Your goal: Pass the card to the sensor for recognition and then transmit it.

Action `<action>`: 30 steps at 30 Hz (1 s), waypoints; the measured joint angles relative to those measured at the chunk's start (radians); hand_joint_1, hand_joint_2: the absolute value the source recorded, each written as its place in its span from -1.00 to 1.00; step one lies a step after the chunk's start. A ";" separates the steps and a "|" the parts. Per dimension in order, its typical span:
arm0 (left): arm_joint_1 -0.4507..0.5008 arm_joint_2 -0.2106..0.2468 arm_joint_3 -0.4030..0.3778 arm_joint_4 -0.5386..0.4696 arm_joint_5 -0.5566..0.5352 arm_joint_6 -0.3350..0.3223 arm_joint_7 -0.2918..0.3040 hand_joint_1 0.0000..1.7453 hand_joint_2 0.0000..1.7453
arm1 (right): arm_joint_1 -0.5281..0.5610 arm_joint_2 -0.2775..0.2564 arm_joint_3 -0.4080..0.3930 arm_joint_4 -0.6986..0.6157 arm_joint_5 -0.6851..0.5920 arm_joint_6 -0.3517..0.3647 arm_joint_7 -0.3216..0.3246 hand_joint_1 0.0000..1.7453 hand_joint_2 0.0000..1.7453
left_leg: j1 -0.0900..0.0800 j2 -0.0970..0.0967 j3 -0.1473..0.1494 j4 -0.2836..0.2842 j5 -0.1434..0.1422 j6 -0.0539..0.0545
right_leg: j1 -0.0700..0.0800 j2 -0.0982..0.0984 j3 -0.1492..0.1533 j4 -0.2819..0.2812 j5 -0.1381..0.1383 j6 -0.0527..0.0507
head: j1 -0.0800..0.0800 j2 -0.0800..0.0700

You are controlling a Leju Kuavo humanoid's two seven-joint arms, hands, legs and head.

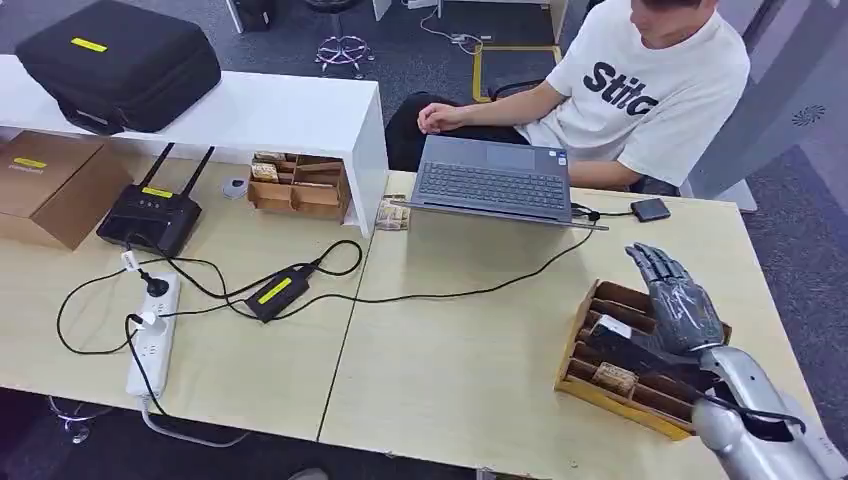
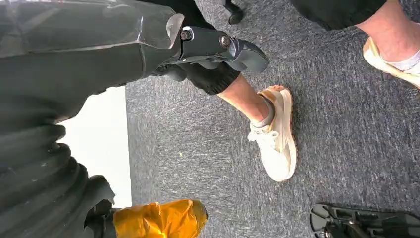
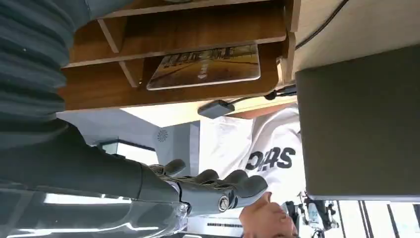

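My right hand [image 1: 678, 300] hovers empty, fingers apart, over the wooden tray [image 1: 590, 380] on the bench [image 1: 470, 370]. The card [image 3: 205, 67] lies in a compartment, not yet picked. Next I must reach down and pinch it, I judge.

The person's white T-shirt [image 1: 650, 90] bears dark letters reading "Stitc", partly hidden.

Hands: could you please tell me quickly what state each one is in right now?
Left hand: hanging toward the floor, holding nothing; open or closed cannot be told.
Right hand: open, empty, above the wooden tray.
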 joint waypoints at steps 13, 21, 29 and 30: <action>0.000 0.000 0.000 0.000 -0.006 0.000 0.000 -1.00 1.00 | -0.012 0.013 -0.015 0.047 -0.003 -0.004 -0.021 0.82 1.00 | 0.000 0.000 0.000 0.000 0.000 0.000 | 0.000 0.000 0.000 0.000 0.000 0.000 | 0.000 0.000; 0.000 0.000 0.000 0.000 -0.010 0.000 0.000 -1.00 1.00 | -0.014 0.023 -0.026 0.055 0.001 -0.006 -0.032 0.82 1.00 | 0.000 0.000 0.000 0.000 0.000 0.000 | 0.000 0.000 0.000 0.000 0.000 0.000 | 0.000 0.000; 0.000 0.000 0.000 0.000 -0.011 0.000 0.000 -1.00 1.00 | -0.014 0.028 -0.028 0.056 0.002 -0.021 -0.043 1.00 1.00 | 0.000 0.000 0.000 0.000 0.000 0.000 | 0.000 0.000 0.000 0.000 0.000 0.000 | 0.000 0.000; 0.000 0.000 0.000 0.000 -0.013 0.000 0.000 -1.00 1.00 | -0.014 0.030 -0.031 0.056 0.004 -0.031 -0.047 1.00 1.00 | 0.000 0.000 0.000 0.000 0.000 0.000 | 0.000 0.000 0.000 0.000 0.000 0.000 | 0.000 0.000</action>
